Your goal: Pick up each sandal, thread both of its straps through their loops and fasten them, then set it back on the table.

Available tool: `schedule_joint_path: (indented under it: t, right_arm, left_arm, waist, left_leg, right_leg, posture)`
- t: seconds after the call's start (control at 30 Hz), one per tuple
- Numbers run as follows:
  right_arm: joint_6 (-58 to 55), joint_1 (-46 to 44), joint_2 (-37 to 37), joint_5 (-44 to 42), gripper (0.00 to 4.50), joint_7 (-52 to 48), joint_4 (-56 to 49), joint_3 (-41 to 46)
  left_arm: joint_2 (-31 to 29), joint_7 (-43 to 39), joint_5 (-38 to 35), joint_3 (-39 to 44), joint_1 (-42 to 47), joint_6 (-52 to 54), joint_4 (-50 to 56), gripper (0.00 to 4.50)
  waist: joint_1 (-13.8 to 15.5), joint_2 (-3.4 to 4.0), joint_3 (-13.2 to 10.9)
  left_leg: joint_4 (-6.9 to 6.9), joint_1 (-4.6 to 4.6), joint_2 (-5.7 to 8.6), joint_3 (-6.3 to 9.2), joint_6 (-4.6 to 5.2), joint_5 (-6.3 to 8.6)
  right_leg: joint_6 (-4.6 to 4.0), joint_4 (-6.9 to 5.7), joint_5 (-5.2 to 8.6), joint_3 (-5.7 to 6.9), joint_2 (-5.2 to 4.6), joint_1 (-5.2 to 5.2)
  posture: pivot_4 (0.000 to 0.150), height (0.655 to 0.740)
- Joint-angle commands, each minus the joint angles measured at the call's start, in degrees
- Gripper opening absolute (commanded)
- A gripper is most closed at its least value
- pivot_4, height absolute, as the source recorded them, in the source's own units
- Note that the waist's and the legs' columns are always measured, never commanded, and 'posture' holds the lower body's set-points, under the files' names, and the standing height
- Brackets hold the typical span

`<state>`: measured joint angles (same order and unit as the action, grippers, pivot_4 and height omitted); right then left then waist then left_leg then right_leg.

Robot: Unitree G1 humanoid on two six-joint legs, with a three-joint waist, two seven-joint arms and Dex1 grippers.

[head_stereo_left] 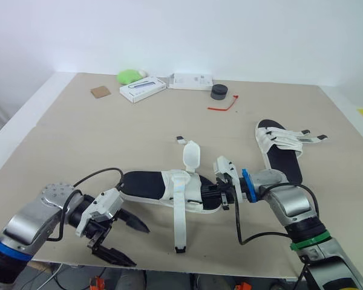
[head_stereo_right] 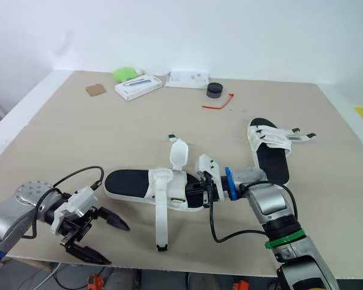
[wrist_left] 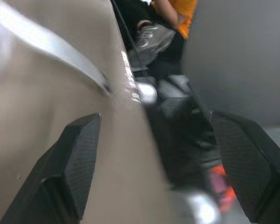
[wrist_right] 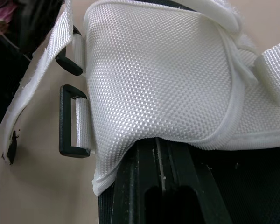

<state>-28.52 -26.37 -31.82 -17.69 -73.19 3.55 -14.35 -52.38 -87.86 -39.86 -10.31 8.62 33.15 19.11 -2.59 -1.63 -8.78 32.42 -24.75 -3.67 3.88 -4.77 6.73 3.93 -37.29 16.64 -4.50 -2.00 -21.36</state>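
Observation:
A black-soled sandal (head_stereo_left: 146, 185) with white straps lies at the middle front of the table. Its long strap (head_stereo_left: 179, 225) trails toward the front edge, and a second flap (head_stereo_left: 192, 154) stands up. My right gripper (head_stereo_left: 222, 197) is pushed in at the sandal's right end, shut on it under the white mesh upper (wrist_right: 154, 74). Two black loops (wrist_right: 71, 122) sit bare beside the mesh. My left gripper (head_stereo_left: 127, 241) is open at the table's front edge, left of the trailing strap, fingers (wrist_left: 77, 165) spread wide. A second sandal (head_stereo_left: 279, 147) lies at the right with loose straps.
At the back stand a green object (head_stereo_left: 128, 76), two white boxes (head_stereo_left: 143, 89) (head_stereo_left: 191, 80), a black round thing (head_stereo_left: 218, 92), a red tie (head_stereo_left: 223, 107) and a brown square (head_stereo_left: 100, 92). A small piece (head_stereo_left: 181, 139) lies behind the near sandal. The table edge (wrist_left: 130, 107) runs between my left fingers.

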Motion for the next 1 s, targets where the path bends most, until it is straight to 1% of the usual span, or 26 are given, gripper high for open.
schedule_joint_path:
  t: [0.03, 0.13, 0.17, 0.23, 0.37, 0.57, 0.67, 0.73, 0.87, 0.9, 1.0]
  right_arm:
    - [-2.4, 2.6, -0.1, 2.05, 0.0, 0.55, 2.03, -3.93]
    - [-2.85, 2.91, -0.17, 1.82, 0.0, 0.75, 1.39, -3.86]
    - [-3.05, 2.99, -0.17, 1.74, 0.0, 0.84, 1.13, -3.86]
    - [-3.32, 3.28, -0.32, 1.58, 0.0, 0.86, 0.62, -3.77]
    - [-3.48, 3.37, -0.37, 1.61, 0.0, 1.09, 0.49, -3.81]
    - [-3.7, 3.05, 0.2, 1.54, 0.0, 1.68, 0.49, -3.68]
    - [-3.8, 3.01, 0.3, 1.41, 0.0, 1.96, 0.48, -3.39]
    - [-3.78, 3.03, 0.35, 1.45, 0.0, 2.05, 0.51, -3.36]
    - [-3.71, 2.78, 0.43, 1.48, 0.0, 2.18, 0.83, -3.2]
    - [-3.7, 2.7, 0.43, 1.47, 0.0, 2.21, 0.88, -3.15]
    - [-3.61, 2.66, 0.37, 1.44, 0.0, 2.32, 0.97, -3.12]
  left_arm:
    - [2.47, 11.55, -9.99, 1.72, -0.13, 17.41, 2.16, 3.83]
    - [9.53, 23.06, -14.56, 3.08, 0.78, 26.15, 0.19, 3.83]
    - [11.25, 25.56, -15.2, 3.48, 1.49, 28.12, -0.78, 3.83]
    - [13.52, 29.28, -14.03, 2.83, 2.97, 30.26, -2.26, 3.83]
    - [15.97, 31.47, -11.61, 0.44, 5.39, 31.4, -5.05, 3.83]
    - [20.38, 32.54, -10.57, -2.01, 10.53, 33.3, -9.25, 3.83]
    - [20.81, 31.16, -10.4, -3.38, 12.37, 34.06, -10.03, 3.02]
    - [20.72, 30.5, -10.19, -3.84, 12.68, 34.01, -10.33, 2.26]
    - [20.71, 29.66, -9.83, -3.88, 12.93, 33.84, -10.91, 0.2]
    - [20.86, 29.54, -9.94, -3.5, 12.88, 33.83, -11.09, 0.02]
    - [21.6, 30.0, -11.28, -1.56, 12.61, 34.6, -11.39, 0.02]
  waist:
    - [-0.05, 0.04, 0.0]
    - [-0.03, 0.01, 0.0]
    - [-0.03, -0.01, 0.01]
    - [-0.01, -0.03, 0.02]
    - [0.0, 0.02, 0.06]
    - [0.0, 0.0, 0.08]
    - [-0.08, 0.0, 0.09]
    - [-0.09, 0.0, 0.09]
    - [-0.05, 0.01, 0.1]
    - [-0.04, 0.02, 0.1]
    - [-0.05, 0.01, 0.1]
  left_leg:
    - [0.0, 0.01, 0.0, -0.01, 0.0, 0.0]
    - [0.0, 0.05, 0.0, -0.06, -0.01, 0.04]
    - [0.0, 0.04, -0.01, -0.05, -0.04, 0.06]
    - [0.0, 0.05, 0.0, -0.05, -0.05, 0.08]
    - [0.0, 0.06, -0.01, 0.02, -0.1, 0.12]
    - [0.01, 0.11, 0.01, 0.02, -0.16, 0.16]
    - [0.03, 0.11, 0.01, 0.01, -0.17, 0.16]
    - [0.03, 0.1, 0.01, 0.02, -0.18, 0.17]
    - [0.03, 0.12, 0.0, 0.02, -0.18, 0.17]
    - [0.03, 0.15, 0.0, 0.02, -0.18, 0.16]
    - [0.09, 0.21, 0.0, 0.02, -0.18, 0.16]
  right_leg:
    - [0.0, 0.0, 0.0, 0.0, 0.0, -0.01]
    - [-0.03, 0.0, 0.03, 0.01, 0.01, -0.01]
    - [-0.04, -0.01, 0.05, 0.01, 0.02, 0.0]
    - [-0.02, -0.02, 0.08, 0.01, 0.05, 0.03]
    - [-0.02, -0.02, 0.11, -0.02, 0.15, 0.05]
    - [0.0, -0.02, 0.16, -0.04, 0.16, 0.13]
    - [0.0, -0.02, 0.15, -0.05, 0.17, 0.14]
    - [0.0, -0.02, 0.16, -0.06, 0.18, 0.13]
    - [0.0, -0.02, 0.16, -0.06, 0.18, 0.15]
    - [0.01, -0.02, 0.15, -0.06, 0.18, 0.18]
    - [0.01, -0.02, 0.12, -0.07, 0.18, 0.23]
  posture:
    - [0.15, 0.74]
    - [0.15, 0.74]
    - [0.15, 0.74]
    - [0.15, 0.74]
    - [0.15, 0.74]
    - [0.15, 0.74]
    - [0.15, 0.74]
    - [0.15, 0.74]
    - [0.15, 0.74]
    - [0.15, 0.74]
    - [0.15, 0.74]
